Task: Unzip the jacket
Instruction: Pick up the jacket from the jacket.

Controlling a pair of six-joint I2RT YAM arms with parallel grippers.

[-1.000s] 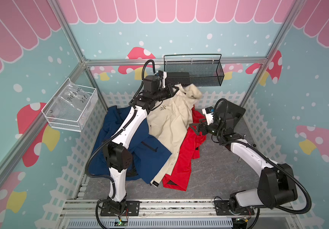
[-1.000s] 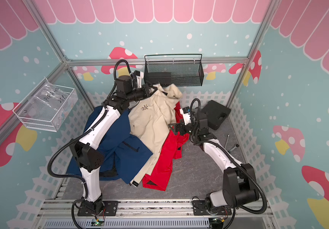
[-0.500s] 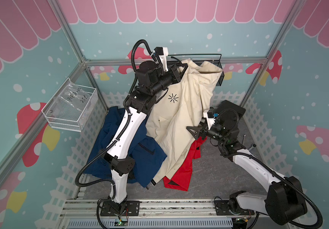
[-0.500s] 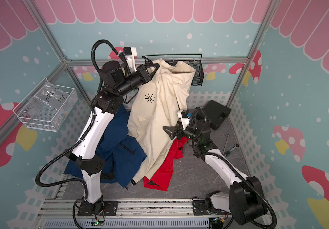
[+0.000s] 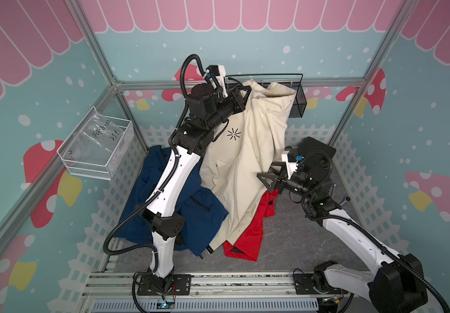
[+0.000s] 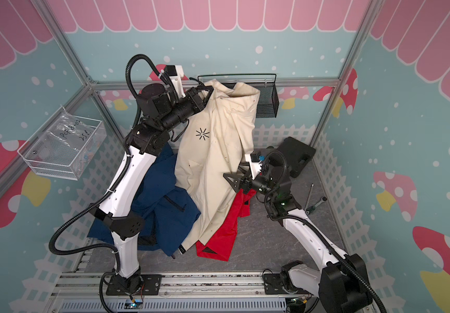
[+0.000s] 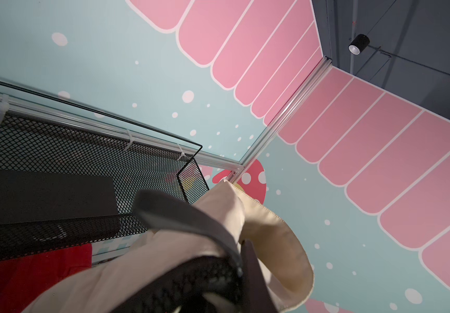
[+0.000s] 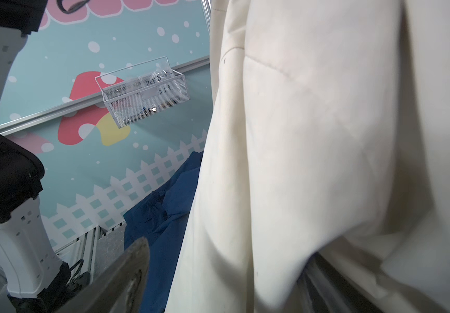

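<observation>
Grey bench, mushroom walls. My left gripper is clamped on the jacket, which hangs below it. The right gripper gapes at its edge. I judge the zip untouched.

Robotics lab cell dressed up as a playroom, not a home. Boxed in by an aluminium frame carrying printed wall panels of pink scallops, mushrooms and a white picket fence. Fitted with a left arm and a right arm bolted to a metal base rail, plus a black mesh basket and a white mesh basket fixed to the frame. Open above to a dark ceiling with a spot lamp.
</observation>
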